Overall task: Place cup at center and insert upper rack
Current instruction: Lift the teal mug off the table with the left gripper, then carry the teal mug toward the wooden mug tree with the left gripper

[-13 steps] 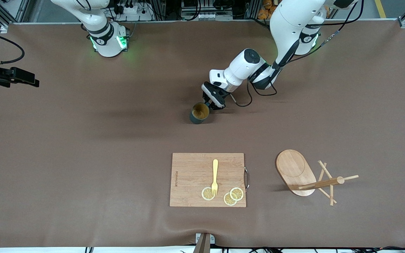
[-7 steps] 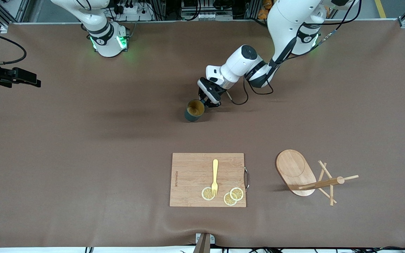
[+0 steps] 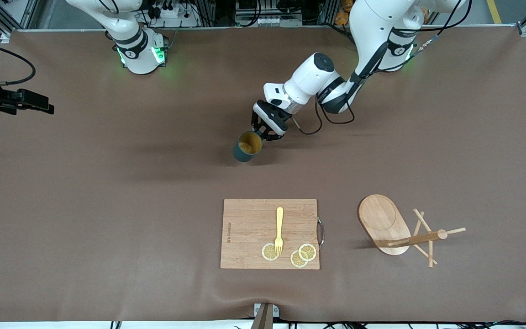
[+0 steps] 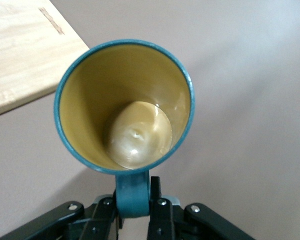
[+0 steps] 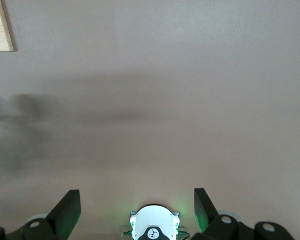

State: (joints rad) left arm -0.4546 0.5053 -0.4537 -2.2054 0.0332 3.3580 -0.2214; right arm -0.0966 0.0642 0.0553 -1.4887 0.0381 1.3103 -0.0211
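Hanging by its handle from the left hand [image 3: 264, 133], the cup [image 3: 247, 146] was over the bare brown bench [image 3: 107, 192] near its middle, mouth tipped toward the front camera so the yellowish-tan inside showed. The left wrist view gave what the front view could not: the teal handle [image 4: 132, 194] pinched between the black fingers [image 4: 159, 205], which were clamped together on it, and the glossy round bottom of the cup [image 4: 125, 107] (with a corner of the cutting board [image 4: 25, 55] past its rim).

The upper rack [image 3: 402, 230] lay tipped over on its side toward the left arm's end of the bench, its oval base up on edge and its post and thin pegs pointing along the bench. Beside it, near the middle of the bench's front edge, the cutting board [image 3: 249, 233] carried a yellow fork [image 3: 279, 230] and three lemon slices [image 3: 303, 254].

The right hand [image 5: 135, 207] waited over empty bench at the right arm's end, its fingers spread wide apart in the right wrist view; in the front view it showed only partly at the frame's edge.

Compared with a second earlier, the cup and left hand had shifted toward the right arm's end of the bench; the rack, board and right arm had not moved.
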